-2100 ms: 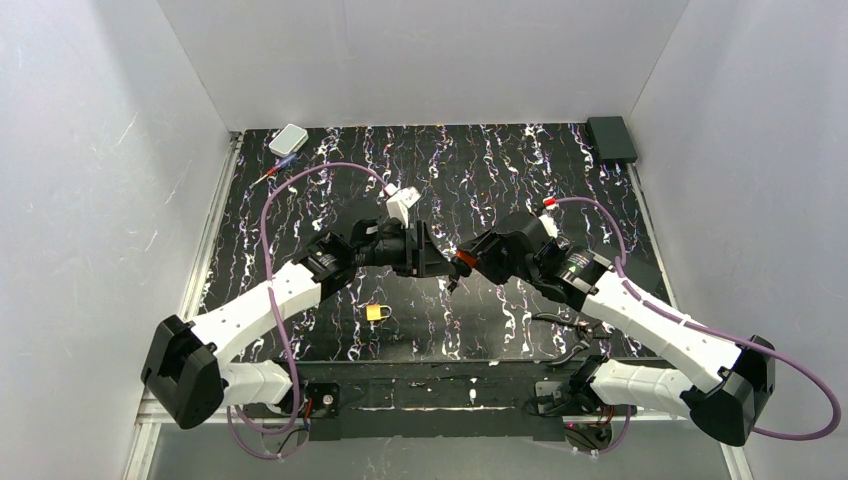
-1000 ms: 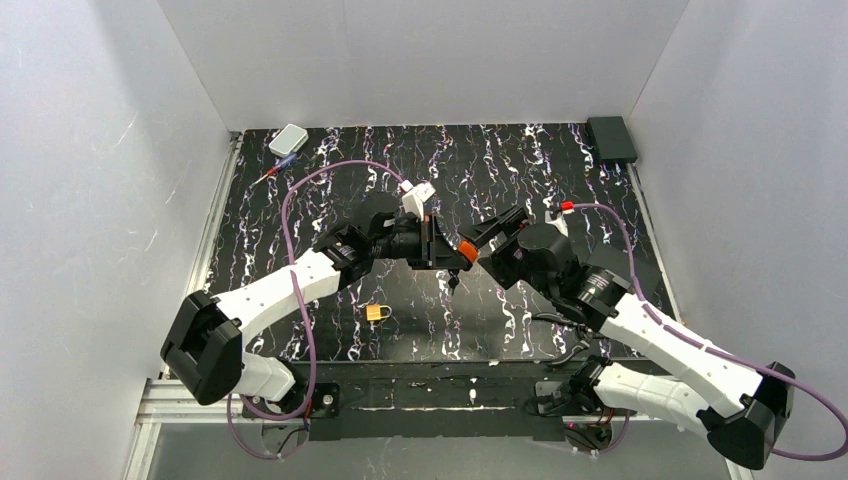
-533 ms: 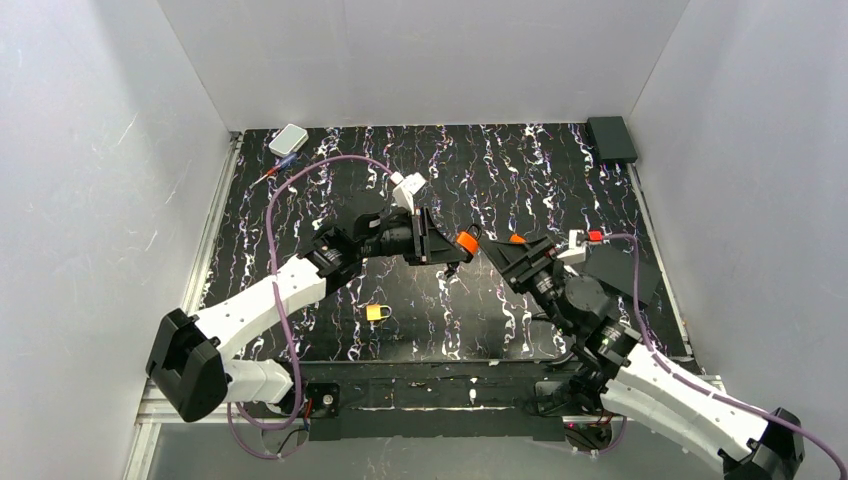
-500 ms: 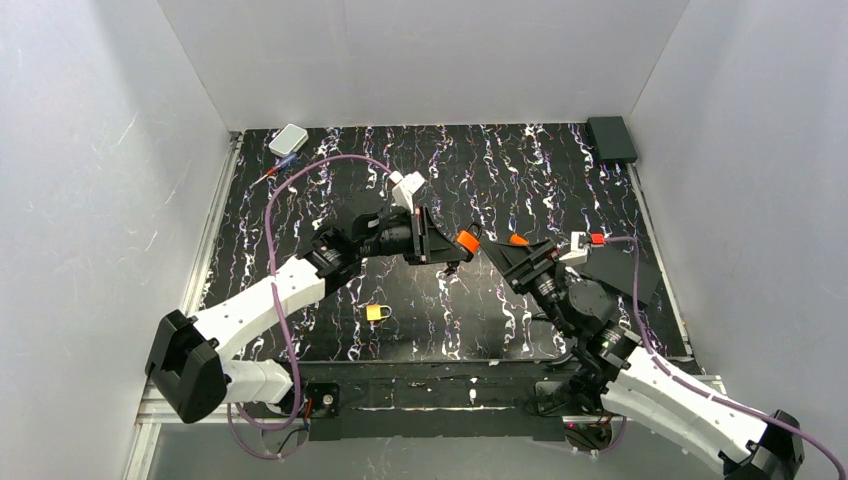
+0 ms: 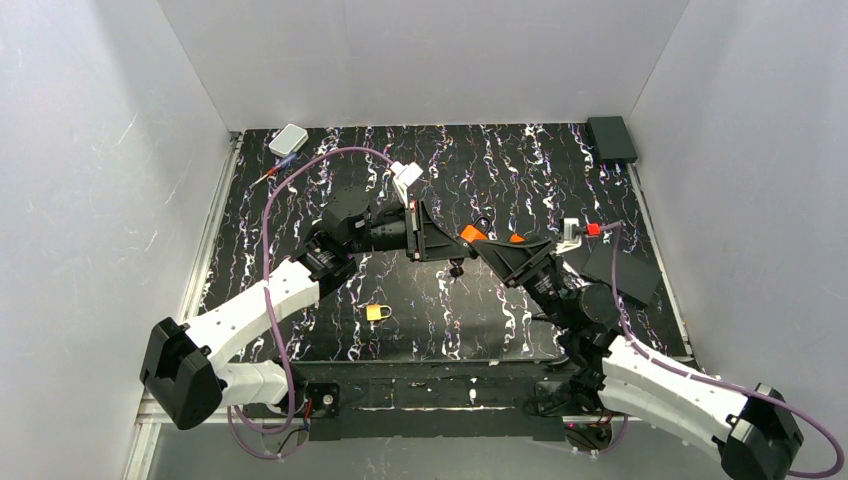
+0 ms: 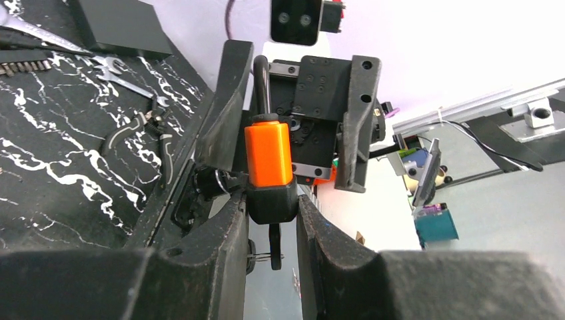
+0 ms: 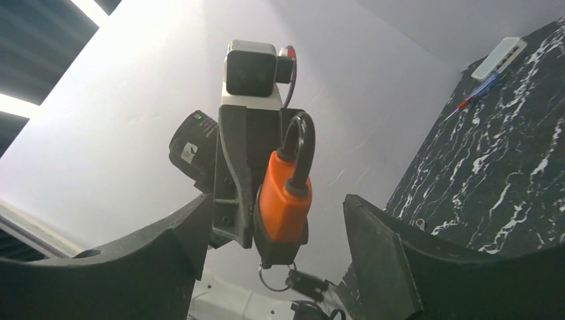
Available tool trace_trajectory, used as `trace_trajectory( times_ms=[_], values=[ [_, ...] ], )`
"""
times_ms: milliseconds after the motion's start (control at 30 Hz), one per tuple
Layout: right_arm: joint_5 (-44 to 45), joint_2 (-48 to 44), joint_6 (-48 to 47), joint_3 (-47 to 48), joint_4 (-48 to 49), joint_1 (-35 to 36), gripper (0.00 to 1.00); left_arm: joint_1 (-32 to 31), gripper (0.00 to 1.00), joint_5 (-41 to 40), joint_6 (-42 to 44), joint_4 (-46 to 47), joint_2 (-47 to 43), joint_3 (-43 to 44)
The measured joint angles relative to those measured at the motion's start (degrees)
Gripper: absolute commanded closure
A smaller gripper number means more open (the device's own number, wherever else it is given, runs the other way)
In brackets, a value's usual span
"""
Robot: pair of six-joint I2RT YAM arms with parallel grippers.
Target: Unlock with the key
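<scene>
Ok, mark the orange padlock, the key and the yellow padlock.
orange padlock (image 6: pixel 268 152): left wrist view, orange body.
key (image 6: pixel 274 244): left wrist view, dark piece under padlock.
yellow padlock (image 5: pixel 376 313): top view, body.

Top view high, looking down; wrist views close, opposed, sharing orange padlock.

The key is tiny, thin and dark (black-looking); it protrudes from the black base of the orange padlock.
</scene>
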Motion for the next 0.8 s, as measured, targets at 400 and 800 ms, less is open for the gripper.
trace_trajectory(
  times_ms=[400,800],
  values=[
    [-4.1,2.8,0.3,2.4,4.6,0.0,0.46,0.0,1.0,3.8,-1.1,3.7,0.0,0.1],
    [-4.2,3.7,-0.2,4.5,1.9,-0.1,0.99,0.3,0.81,5.3,-1.1,5.1,0.0,0.9]
  ],
)
